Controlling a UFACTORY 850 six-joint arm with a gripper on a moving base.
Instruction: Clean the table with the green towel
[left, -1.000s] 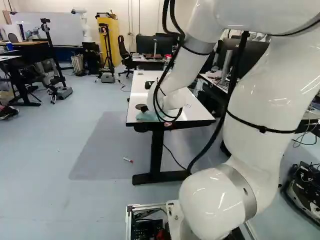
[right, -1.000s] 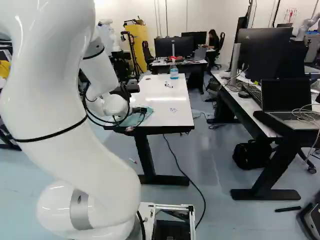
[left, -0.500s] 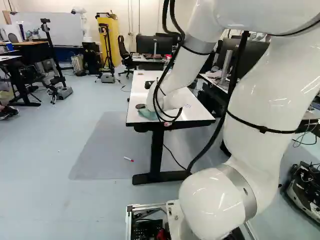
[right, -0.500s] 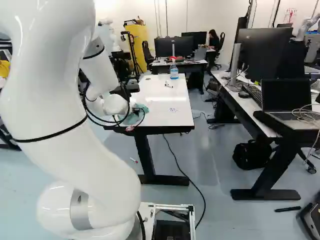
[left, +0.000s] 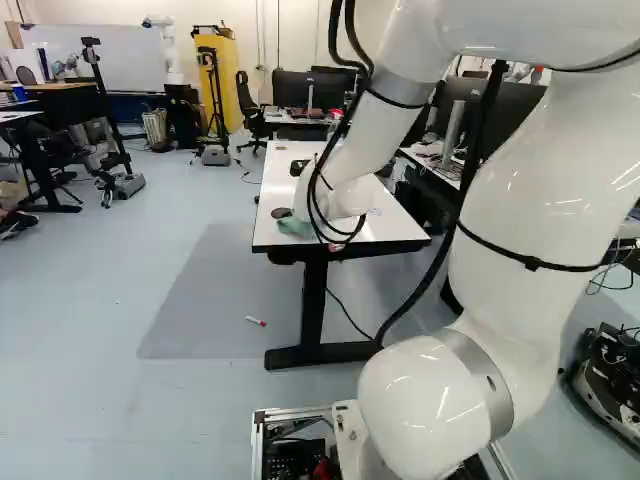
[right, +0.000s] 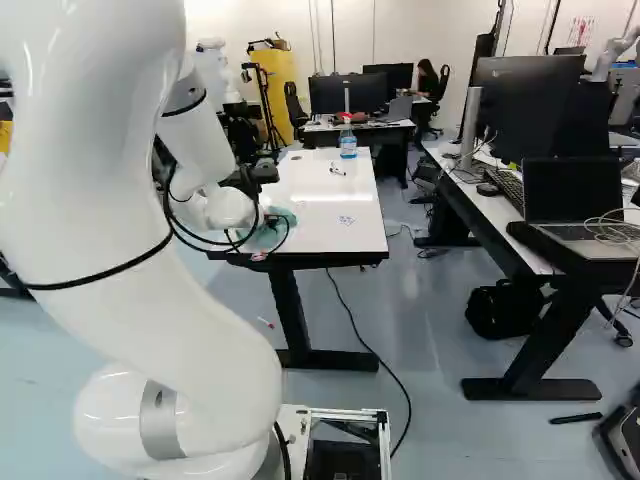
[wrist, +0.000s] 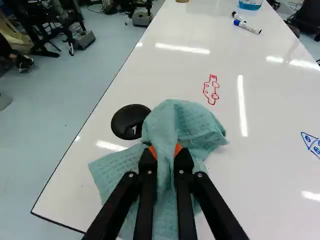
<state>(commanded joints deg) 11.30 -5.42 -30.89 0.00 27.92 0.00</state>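
Note:
In the right base view a dark bit of my gripper (right: 271, 222) shows past the white wrist, over the near left corner of the white table (right: 330, 215). The wrist view has the gripper (wrist: 166, 151) shut on a raised fold of the green towel (wrist: 195, 122), pinched between both orange pads. The rest of the towel spreads on the tabletop (wrist: 180, 65) around and under the fingers. Ahead of the towel is a small red drawing (wrist: 211, 90); a blue drawing (wrist: 311, 144) lies off to its side. The towel's underside is hidden.
A round black grommet (wrist: 129, 121) sits beside the towel, partly covered by it. Markers (wrist: 246, 26) and a spray bottle (right: 348, 142) are farther along the table. A second desk with a laptop (right: 575, 200) stands to the right. Another robot (left: 168, 50) is far back.
The gripper has closed on the towel, and in the right base view it and the towel look more bunched near the wrist. The upper arm has shifted slightly; the base has not moved.

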